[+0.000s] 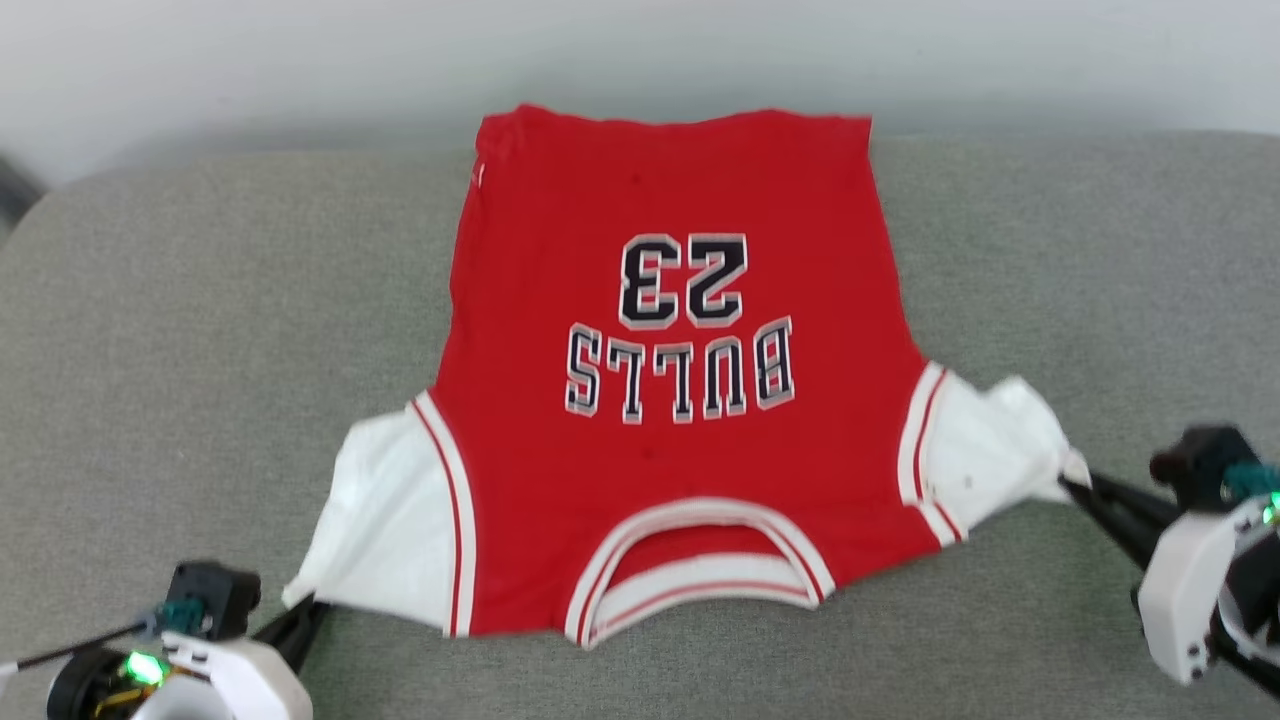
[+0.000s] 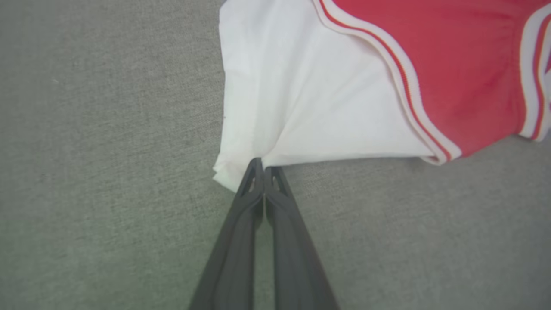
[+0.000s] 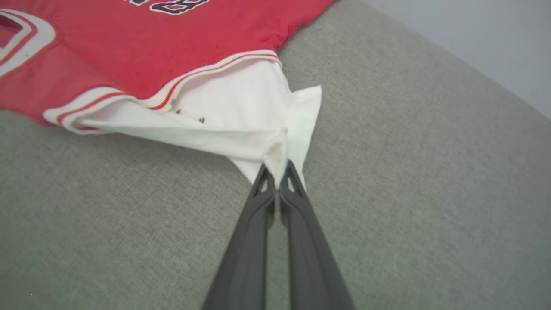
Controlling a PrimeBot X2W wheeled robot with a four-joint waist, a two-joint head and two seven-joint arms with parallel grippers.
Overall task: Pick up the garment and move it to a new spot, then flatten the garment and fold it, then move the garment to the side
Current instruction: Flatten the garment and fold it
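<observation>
The garment (image 1: pixel 680 400), a red jersey with white sleeves and black numerals, lies spread flat on the grey cushion, collar toward me. My left gripper (image 1: pixel 300 610) is shut on the tip of the left white sleeve (image 2: pixel 301 94), pinching its corner at the fingertips (image 2: pixel 260 165). At the lower right, my right gripper (image 1: pixel 1075 485) is shut on the tip of the right white sleeve (image 3: pixel 241 112), cloth pinched between its fingers (image 3: pixel 277 178). Both sleeves are drawn outward and taut.
The grey fabric cushion (image 1: pixel 200 350) stretches wide on both sides of the jersey. A pale wall (image 1: pixel 640 50) rises behind its far edge, where the jersey's hem (image 1: pixel 680 120) reaches.
</observation>
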